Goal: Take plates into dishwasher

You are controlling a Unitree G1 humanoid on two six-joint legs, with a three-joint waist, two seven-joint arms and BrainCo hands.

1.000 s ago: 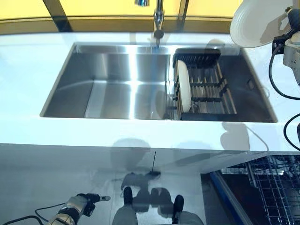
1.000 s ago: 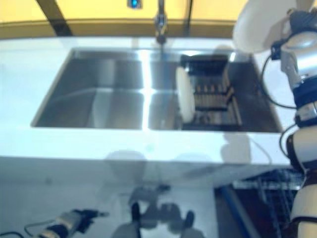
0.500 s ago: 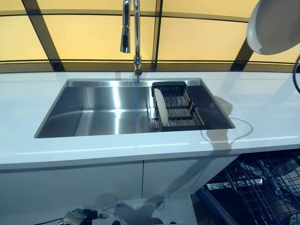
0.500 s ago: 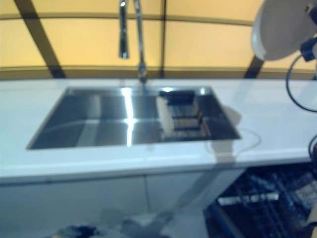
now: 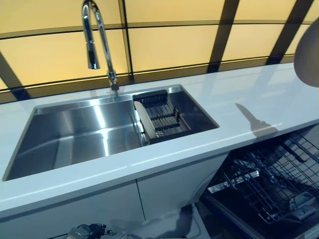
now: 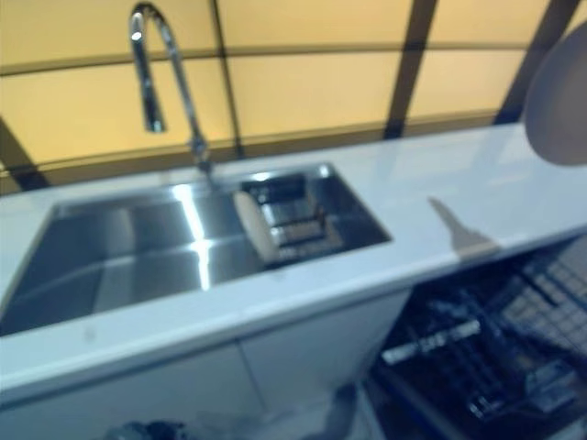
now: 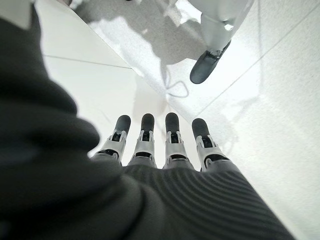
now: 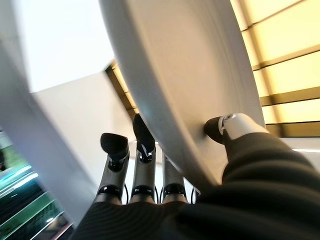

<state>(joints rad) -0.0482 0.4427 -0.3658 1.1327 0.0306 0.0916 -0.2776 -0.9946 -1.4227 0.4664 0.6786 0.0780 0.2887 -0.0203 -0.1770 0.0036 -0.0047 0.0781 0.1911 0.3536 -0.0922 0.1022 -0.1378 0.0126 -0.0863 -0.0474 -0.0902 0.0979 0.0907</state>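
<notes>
A white plate [image 8: 190, 75] is pinched at its rim between the thumb and fingers of my right hand [image 8: 144, 170]. In the left eye view only the edge of that plate [image 5: 309, 55] shows at the far right, held high over the counter. A second white plate [image 5: 141, 121] stands on edge in the black dish rack [image 5: 167, 119] inside the sink. The open dishwasher's wire rack [image 5: 269, 184] lies low at the right, below the counter. My left hand [image 7: 172, 145] hangs low by the cabinet front [image 5: 85, 232], fingers straight, holding nothing.
A steel sink [image 5: 79, 134] is set in the white counter [image 5: 239, 99], with a tall curved faucet [image 5: 97, 40] behind it. Yellow panels with dark bars form the back wall. White cabinet doors sit under the sink.
The camera has swung to the right, so the sink sits further left and more of the dishwasher rack shows. The held plate stays in my right hand, now at the right edge.
</notes>
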